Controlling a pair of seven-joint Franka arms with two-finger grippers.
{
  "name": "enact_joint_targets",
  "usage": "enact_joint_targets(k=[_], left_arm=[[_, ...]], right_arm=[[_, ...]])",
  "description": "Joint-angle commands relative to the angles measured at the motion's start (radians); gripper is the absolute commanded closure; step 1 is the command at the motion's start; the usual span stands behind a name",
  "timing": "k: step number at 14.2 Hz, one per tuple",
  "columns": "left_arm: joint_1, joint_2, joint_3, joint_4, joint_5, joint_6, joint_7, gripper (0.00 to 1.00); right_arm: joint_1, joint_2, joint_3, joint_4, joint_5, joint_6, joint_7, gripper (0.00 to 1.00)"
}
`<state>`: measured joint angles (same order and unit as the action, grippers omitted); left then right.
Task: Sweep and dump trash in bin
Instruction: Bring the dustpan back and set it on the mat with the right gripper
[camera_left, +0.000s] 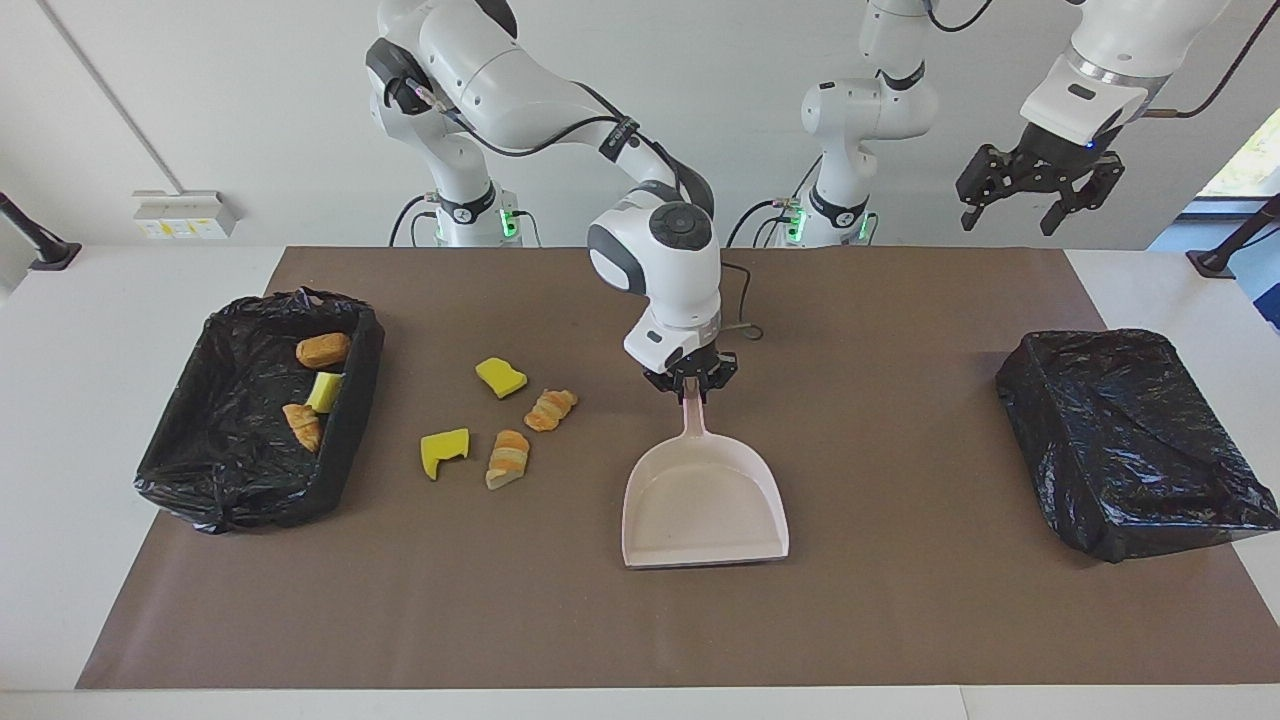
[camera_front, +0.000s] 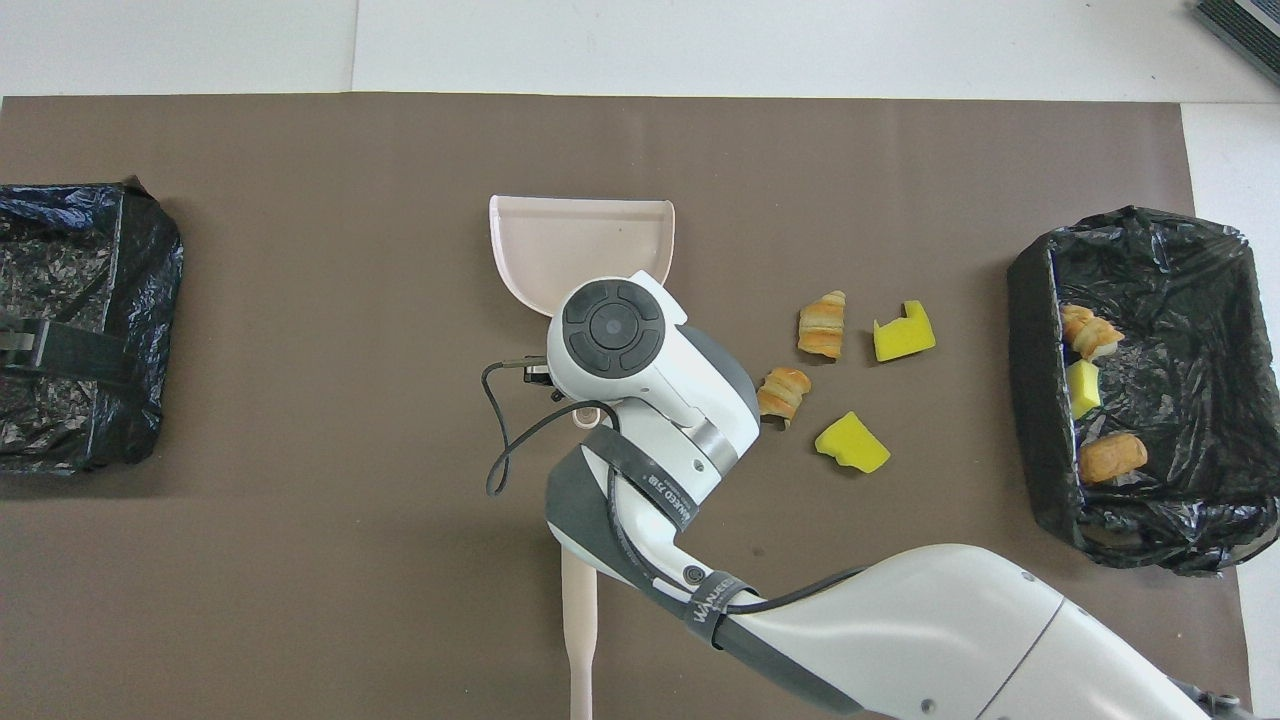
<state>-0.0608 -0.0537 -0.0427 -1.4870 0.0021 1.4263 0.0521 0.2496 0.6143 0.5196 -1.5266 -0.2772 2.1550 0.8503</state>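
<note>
Brush: a pale brush handle (camera_front: 578, 625) lies on the brown mat (camera_front: 300, 550) close to the robots; it is seen only in the overhead view, being hidden by the right arm in the facing view.
Right gripper (camera_left: 691, 385): the dustpan handle is clamped in closed jaws, over the middle of the surface; the grip itself is shown only in the facing view, since the wrist covers it from above.
Left gripper (camera_left: 1036, 195): held high over the left arm's end of the surface, waiting, jaws spread and holding nothing; partly seen at the left edge of the overhead view.
Loose trash: two yellow sponge chunks (camera_front: 852, 443) and two striped croissant pieces (camera_front: 783, 393) lie on the mat between the dustpan and the lined bin.
Dustpan (camera_left: 704, 498): empty, mouth turned away from the robots.
Lined bin (camera_left: 190, 440): at the right arm's end; a bread roll (camera_left: 323, 349), a sponge chunk and a croissant piece are already inside.
Second black bin (camera_left: 1130, 440): at the left arm's end.
Step in hand: the pan is judged to be being placed for sweeping.
Advice: the lip should be kept flat on the mat and turned toward the loose pieces, with room left for the brush.
</note>
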Motion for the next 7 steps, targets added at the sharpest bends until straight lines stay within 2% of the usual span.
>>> enact_joint_targets(k=[1,4,5,6,7], left_arm=[[0.013,-0.017,-0.009,-0.022,0.007,0.026,0.015,0.00],[0.013,-0.015,-0.009,-0.022,0.006,0.037,0.017,0.00],[0.013,-0.015,-0.008,-0.022,0.004,0.045,0.020,0.00],[0.013,-0.015,-0.008,-0.022,0.004,0.058,0.022,0.00],[0.013,-0.014,-0.008,-0.022,0.004,0.071,0.023,0.00]], right_arm=[[0.007,0.050,0.023,0.036,-0.060,0.014,0.062,1.00],[0.007,0.050,0.028,0.029,-0.060,0.010,0.062,1.00],[0.005,0.051,0.028,0.032,-0.062,-0.001,0.058,0.91],[0.005,0.051,0.028,0.036,-0.063,-0.006,0.053,0.75],[-0.001,0.048,0.028,0.036,-0.062,-0.007,0.046,0.49]])
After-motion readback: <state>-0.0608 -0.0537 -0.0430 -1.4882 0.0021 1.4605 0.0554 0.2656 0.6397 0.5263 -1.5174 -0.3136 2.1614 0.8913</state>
